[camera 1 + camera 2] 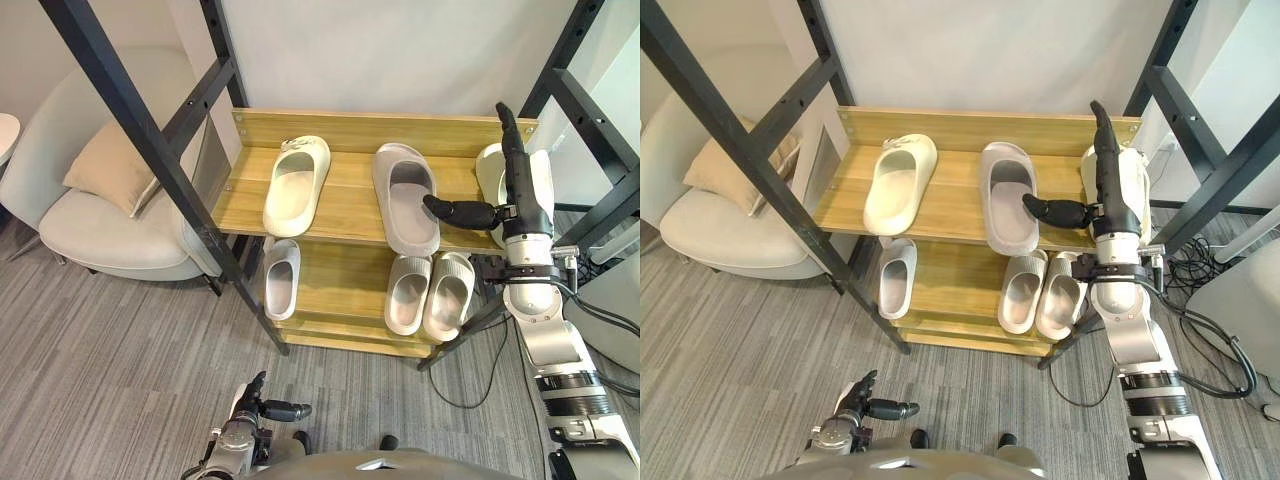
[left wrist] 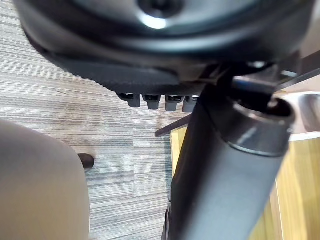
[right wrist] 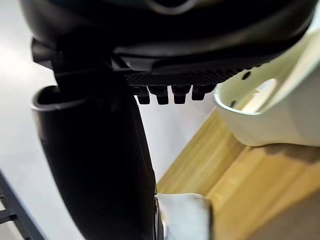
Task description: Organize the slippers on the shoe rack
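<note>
Head view shows the right hand (image 1: 522, 195), fingers straight, thumb out, gripping nothing, over a cream slipper (image 1: 487, 175) at the rack's (image 1: 350, 205) top-right edge; left wrist view shows the left hand (image 2: 150, 55) relaxed, empty; right wrist view shows that slipper beside the palm.

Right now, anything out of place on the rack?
Yes, the cream pair is split: one cream slipper lies at the left of the top shelf, its mate at the right end by the right hand, a lone grey slipper between.

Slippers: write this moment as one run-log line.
right robot hand: open, by right cream slipper | left robot hand: open, low, idle | grey slipper: top shelf, middle
</note>
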